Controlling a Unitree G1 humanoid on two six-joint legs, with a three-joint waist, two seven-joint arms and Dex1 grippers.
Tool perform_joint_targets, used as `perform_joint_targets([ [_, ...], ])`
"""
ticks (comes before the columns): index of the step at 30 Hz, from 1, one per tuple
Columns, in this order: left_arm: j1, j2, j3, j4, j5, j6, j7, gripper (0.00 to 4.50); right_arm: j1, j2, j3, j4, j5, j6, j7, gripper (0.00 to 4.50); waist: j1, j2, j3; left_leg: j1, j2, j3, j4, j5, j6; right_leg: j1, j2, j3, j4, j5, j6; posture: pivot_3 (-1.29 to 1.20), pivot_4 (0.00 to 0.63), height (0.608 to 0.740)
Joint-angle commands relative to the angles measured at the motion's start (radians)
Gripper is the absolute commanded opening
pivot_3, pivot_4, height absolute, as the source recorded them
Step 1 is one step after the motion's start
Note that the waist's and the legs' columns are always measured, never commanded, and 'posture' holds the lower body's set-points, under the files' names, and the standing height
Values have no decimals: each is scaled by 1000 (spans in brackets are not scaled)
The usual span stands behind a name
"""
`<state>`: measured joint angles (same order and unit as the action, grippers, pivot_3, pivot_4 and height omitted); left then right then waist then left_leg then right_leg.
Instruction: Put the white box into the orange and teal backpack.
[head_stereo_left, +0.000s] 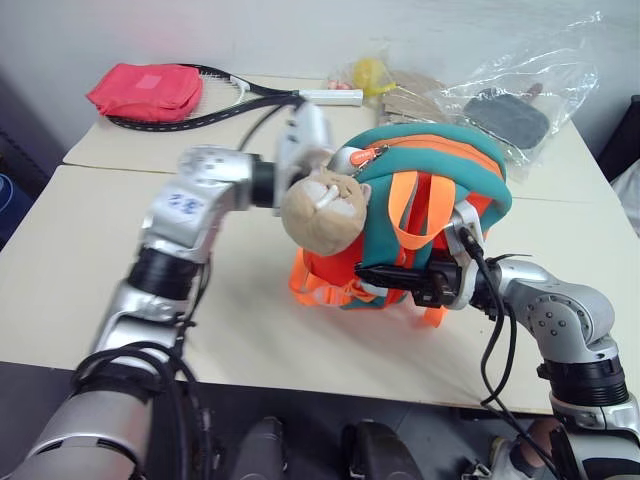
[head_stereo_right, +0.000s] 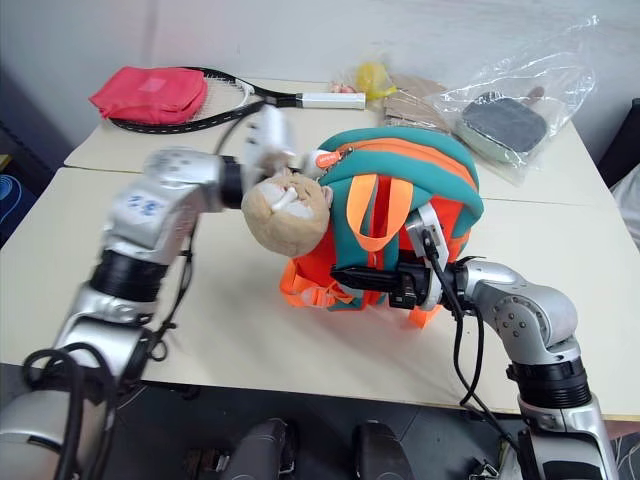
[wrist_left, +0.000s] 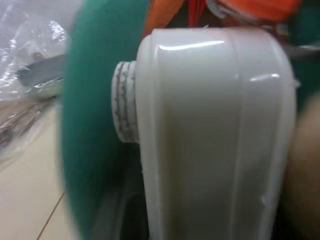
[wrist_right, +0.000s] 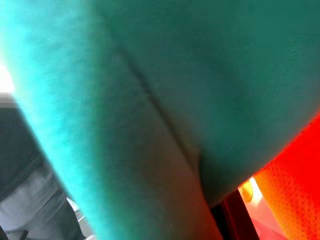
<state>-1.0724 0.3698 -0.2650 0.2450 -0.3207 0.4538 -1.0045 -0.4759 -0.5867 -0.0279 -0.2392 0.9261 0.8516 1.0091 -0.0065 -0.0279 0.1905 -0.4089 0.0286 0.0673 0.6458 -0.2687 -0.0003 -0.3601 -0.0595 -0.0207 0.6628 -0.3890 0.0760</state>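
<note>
Two pale beige worktops (head_stereo_left: 90, 270) stand pushed together, the seam running behind the left claw (head_stereo_left: 300, 140); a plain light wall closes the room behind them. No writing can be read anywhere; a small blue mark on the left forearm is too blurred to make out.

The left claw holds the one white box (head_stereo_left: 305, 135), its fingers closed on it, the box's far end right at the teal top of the single orange and teal backpack (head_stereo_left: 430, 215). One tan plush charm (head_stereo_left: 322, 208) hangs just below the left claw. In the left wrist view the white box touches the teal fabric.

The right claw (head_stereo_left: 375, 277) is clamped tight on the backpack's lower front, among the neon-orange straps (head_stereo_left: 405, 215).

Beyond the left claw lie one racket (head_stereo_left: 230, 100) and one red pouch (head_stereo_left: 145, 92) resting on its head. Beyond the right claw lies one clear plastic bag (head_stereo_left: 520, 105) with a dark paddle inside, and one small yellow bag (head_stereo_left: 372, 75) beside it.
</note>
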Motion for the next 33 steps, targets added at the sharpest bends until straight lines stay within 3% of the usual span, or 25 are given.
perform_joint_targets([
  [1, -12, -85, 14, 51, 16, -67, 31, 1295, -22, 19, 1, -43, 11, -3, -15, 21, 0, 0, 0, 0, 0, 0, 0, 0, 0, -1, 0, 0, 0, 0, 0, 0, 150, 740],
  [2, -5, -90, 39, 59, 15, -60, 49, 1295, -23, 23, 2, -46, 11, -2, -20, 21, -1, 1, 0, 0, 1, 0, 0, 0, 0, -1, 1, 0, 0, 0, 0, 0, 150, 740],
  [8, 60, 75, 177, -84, -85, 48, -63, 3128, -11, 33, -17, -66, 15, -2, -62, 0, -26, 1, 1, 1, 1, -1, 1, 2, -2, -1, 1, 1, 1, 0, 0, 0, 150, 740],
  [13, 153, 241, 273, -89, -140, -49, -251, 4460, 11, 54, -45, -86, 40, -1, -112, 0, -25, 2, 1, 1, 1, -1, 1, 2, -3, -1, 1, 0, 1, 0, 0, 0, 150, 740],
  [17, 281, 430, 314, -95, -151, -89, -432, 4460, 21, 63, -53, -96, 45, -7, -139, 0, -25, 2, 1, 1, 1, -1, 0, 2, -3, -1, 0, 0, 0, 0, 0, 0, 150, 740],
  [19, 325, 457, 356, -138, -184, -81, -430, 4460, 24, 64, -54, -99, 47, -8, -145, 0, -24, 2, 1, 1, 1, -1, 1, 2, -2, -1, 0, 0, 0, 0, 0, 0, 150, 740],
  [24, 390, 379, 446, -354, -313, 8, -263, 4460, 32, 58, -49, -96, 48, -1, -149, 0, -8, 2, 1, 0, -1, -4, 2, -1, 1, 2, -3, -1, -1, 0, 0, 0, 150, 740],
  [29, 381, 218, 398, -485, -316, 13, -66, 4460, 32, 54, -33, -88, 46, 8, -132, 0, -9, 2, 1, 0, -1, -4, 2, -1, 2, 2, -2, -1, 0, 1, 1, 0, 150, 740],
  [33, 371, 185, 347, -500, -289, 38, -4, 4460, 33, 50, -28, -85, 43, 8, -123, 0, -25, 2, 1, 1, 0, -3, 2, 0, 1, 2, -1, 0, 0, 1, 1, 0, 150, 740],
])
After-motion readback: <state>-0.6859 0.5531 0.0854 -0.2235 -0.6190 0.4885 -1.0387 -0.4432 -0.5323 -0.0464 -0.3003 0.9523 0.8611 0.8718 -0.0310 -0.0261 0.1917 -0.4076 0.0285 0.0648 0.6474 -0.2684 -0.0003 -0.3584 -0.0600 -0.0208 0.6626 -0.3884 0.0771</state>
